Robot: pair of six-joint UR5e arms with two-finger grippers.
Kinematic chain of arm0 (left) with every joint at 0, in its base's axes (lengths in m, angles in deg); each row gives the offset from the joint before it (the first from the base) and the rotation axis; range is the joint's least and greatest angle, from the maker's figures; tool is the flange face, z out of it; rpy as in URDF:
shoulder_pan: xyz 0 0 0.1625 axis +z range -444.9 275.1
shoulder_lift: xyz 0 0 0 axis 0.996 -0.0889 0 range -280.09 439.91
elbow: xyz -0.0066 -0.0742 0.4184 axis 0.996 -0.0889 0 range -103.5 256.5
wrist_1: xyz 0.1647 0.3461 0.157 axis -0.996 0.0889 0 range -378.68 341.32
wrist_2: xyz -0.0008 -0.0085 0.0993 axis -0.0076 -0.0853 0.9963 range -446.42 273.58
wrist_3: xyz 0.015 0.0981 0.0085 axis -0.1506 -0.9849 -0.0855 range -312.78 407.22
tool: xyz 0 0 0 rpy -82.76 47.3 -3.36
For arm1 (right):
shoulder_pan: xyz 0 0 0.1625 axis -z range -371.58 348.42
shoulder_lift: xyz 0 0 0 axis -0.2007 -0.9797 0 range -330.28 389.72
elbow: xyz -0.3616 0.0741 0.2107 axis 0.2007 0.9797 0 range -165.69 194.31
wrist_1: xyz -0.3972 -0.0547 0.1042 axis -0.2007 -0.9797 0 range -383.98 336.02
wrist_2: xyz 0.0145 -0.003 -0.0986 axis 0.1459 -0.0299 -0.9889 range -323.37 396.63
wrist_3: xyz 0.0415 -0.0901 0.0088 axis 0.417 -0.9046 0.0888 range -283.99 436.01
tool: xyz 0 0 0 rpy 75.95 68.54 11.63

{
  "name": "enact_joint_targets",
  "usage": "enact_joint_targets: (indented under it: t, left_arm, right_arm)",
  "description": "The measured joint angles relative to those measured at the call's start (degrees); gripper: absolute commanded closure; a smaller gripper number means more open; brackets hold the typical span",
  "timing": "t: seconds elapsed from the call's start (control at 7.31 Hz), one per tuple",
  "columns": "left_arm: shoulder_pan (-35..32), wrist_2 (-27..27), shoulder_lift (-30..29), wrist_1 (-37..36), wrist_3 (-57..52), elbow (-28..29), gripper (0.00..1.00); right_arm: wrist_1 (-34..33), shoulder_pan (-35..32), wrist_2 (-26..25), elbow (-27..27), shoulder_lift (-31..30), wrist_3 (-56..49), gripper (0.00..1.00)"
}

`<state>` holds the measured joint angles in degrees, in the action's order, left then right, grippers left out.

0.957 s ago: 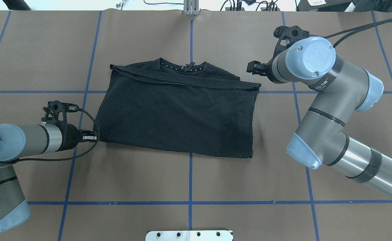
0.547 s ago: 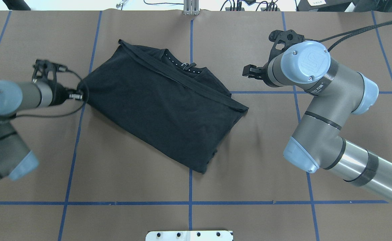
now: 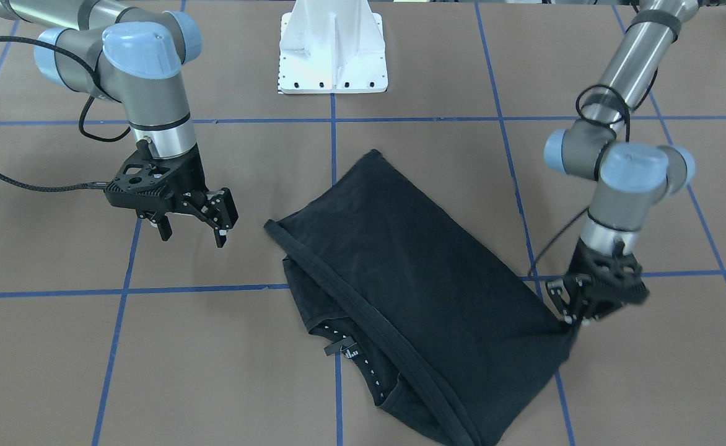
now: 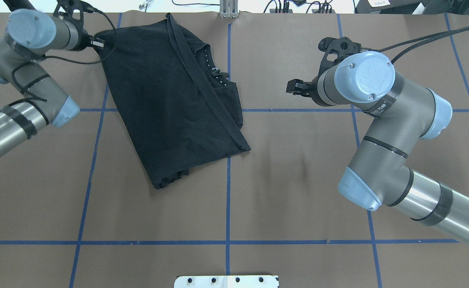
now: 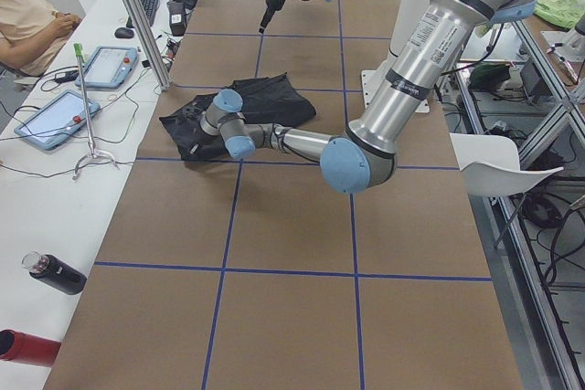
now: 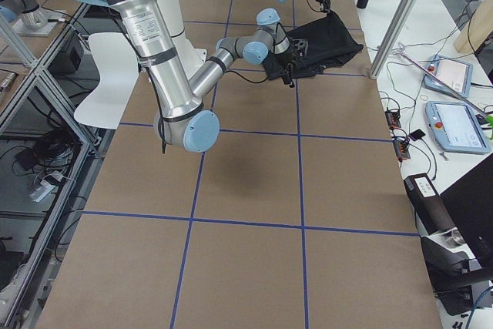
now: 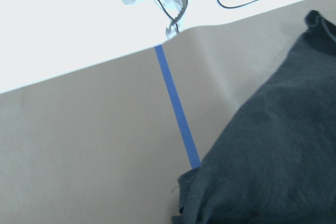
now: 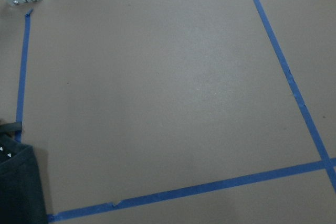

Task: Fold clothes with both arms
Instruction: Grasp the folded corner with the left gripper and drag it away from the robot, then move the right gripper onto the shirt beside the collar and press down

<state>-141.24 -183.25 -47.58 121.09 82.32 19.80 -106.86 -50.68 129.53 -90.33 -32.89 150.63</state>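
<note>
The black T-shirt (image 4: 170, 100) lies folded at the table's far left, with its collar and a folded hem band facing right. It also shows in the front-facing view (image 3: 412, 285), the left wrist view (image 7: 273, 150) and at the edge of the right wrist view (image 8: 16, 182). My left gripper (image 4: 98, 43) is shut on the shirt's far-left corner, close to the table's far edge; in the front-facing view it (image 3: 570, 319) pinches that corner low over the table. My right gripper (image 3: 192, 235) is open and empty, hovering to the right of the collar (image 4: 292, 86). The graphic is hidden.
The white pedestal base (image 3: 332, 49) stands at the robot's side of the table. A metal bracket (image 4: 228, 10) sits at the far edge. Blue tape lines (image 4: 228, 200) grid the brown table cover. Tablets and bottles lie on the side bench (image 5: 55, 116).
My left gripper has pulled the shirt's corner from the near left to the far-left edge. The shirt swung clockwise in the overhead view. The right gripper drifted slightly left.
</note>
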Motion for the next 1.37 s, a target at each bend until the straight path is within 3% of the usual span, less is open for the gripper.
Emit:
enact_joint_targets:
  t: [0.27, 0.41, 0.82, 1.09, 1.37]
  left_arm:
    - [-1.8, -2.3, -0.8, 2.1, -1.4, 0.6, 0.0]
    - [-3.2, -6.1, 0.6, 3.0, -1.7, -1.3, 0.0]
    - [-4.9, -11.6, 8.9, 3.6, -1.8, -11.9, 0.0]
    - [-4.9, -11.8, 10.1, 3.6, -1.5, -13.3, 0.0]
    - [-4.9, -11.8, 10.2, 3.6, -1.1, -13.4, 0.0]
  right_arm:
    - [0.0, 1.4, -0.1, 0.9, 1.0, 1.4, 0.0]
    - [0.1, 2.4, -0.7, 2.8, 3.1, 3.2, 0.0]
    - [2.8, 6.3, -6.1, 15.8, 14.6, 13.8, 0.08]
    - [10.0, 8.9, -9.7, 25.4, 19.0, 19.0, 0.19]
    - [11.7, 11.4, -10.7, 28.9, 20.7, 21.1, 0.22]
